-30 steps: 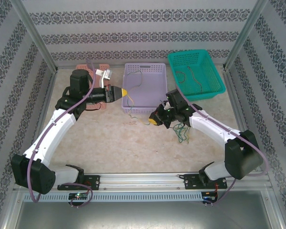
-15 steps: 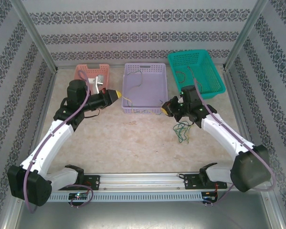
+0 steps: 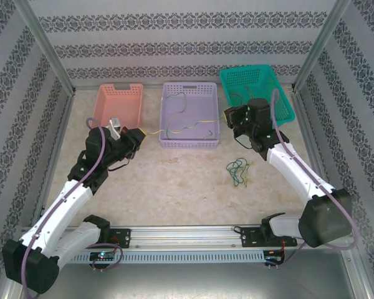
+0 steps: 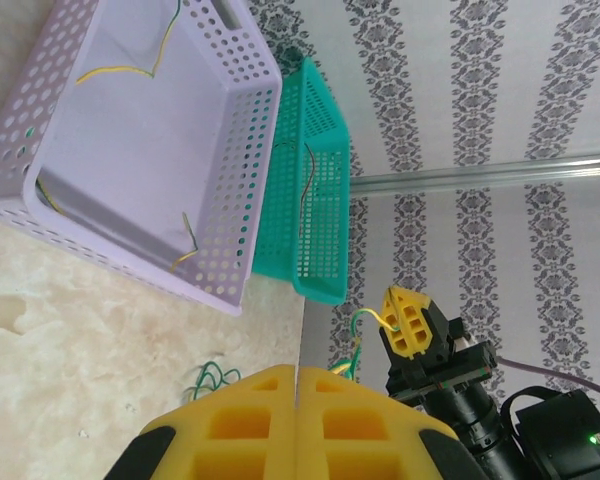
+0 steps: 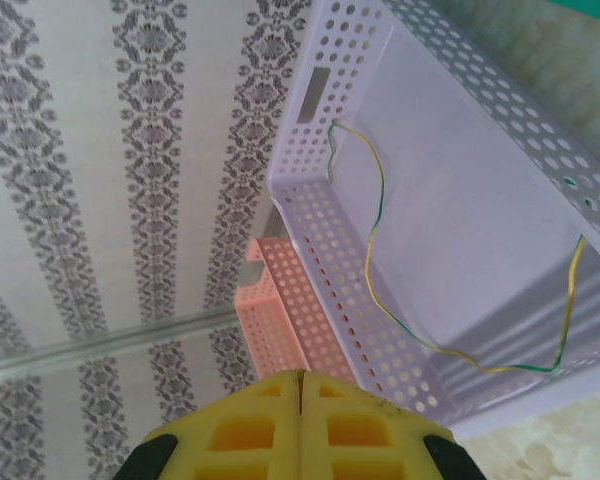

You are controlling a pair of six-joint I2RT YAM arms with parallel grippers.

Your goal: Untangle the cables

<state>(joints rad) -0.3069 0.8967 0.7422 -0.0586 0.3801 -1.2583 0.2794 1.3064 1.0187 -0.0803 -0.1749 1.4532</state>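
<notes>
- The pale marbled counter (image 3: 174,193) is closed in by patterned walls (image 3: 187,37). A pink basket (image 3: 103,103), a purple basket (image 3: 202,104) and a teal basket (image 3: 275,93) stand along its far side.
- A yellow-green cable (image 3: 156,131) is stretched over the purple basket's near edge, between the left claw (image 3: 139,133) and the right claw (image 3: 228,117). Each claw is pressed together on one end.
- Loose green cables (image 3: 237,169) lie bunched on the counter near the right arm.
- The thin dark cables (image 3: 244,94) in the teal basket are hard to make out.

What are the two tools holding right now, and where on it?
One yellow-green cable, stretched between them over the lavender basket. The left tool pinches one end and the right tool pinches the other.
</notes>
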